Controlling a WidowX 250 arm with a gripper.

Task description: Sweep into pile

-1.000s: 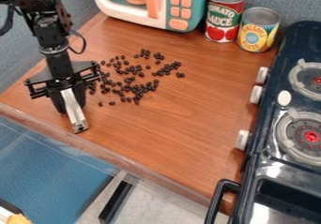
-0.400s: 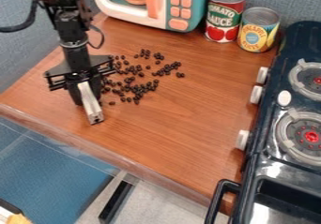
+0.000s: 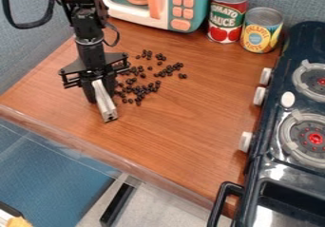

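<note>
Camera view: gripper point(image 3: 100, 93) jaws closed on pale bar point(image 3: 107, 106); black beans point(image 3: 143, 89) scattered over wooden counter point(image 3: 184, 121), near bar. Best hold bar's long edge low, stroke slowly inward, gather outer beans without flicking any

i've brought the gripper point(image 3: 101, 97) and its pale bar point(image 3: 107, 107) across the counter point(image 3: 190, 131) toward the stove point(image 3: 285, 169). 2 stray beans point(image 3: 141, 96) have gone from their earlier spots; whether pushed or covered, i can't tell.

Room runs between the dark beans point(image 3: 158, 83) and stove point(image 3: 277, 160); microwave point(image 3: 181, 25) and cans point(image 3: 225, 33) block the back.
</note>
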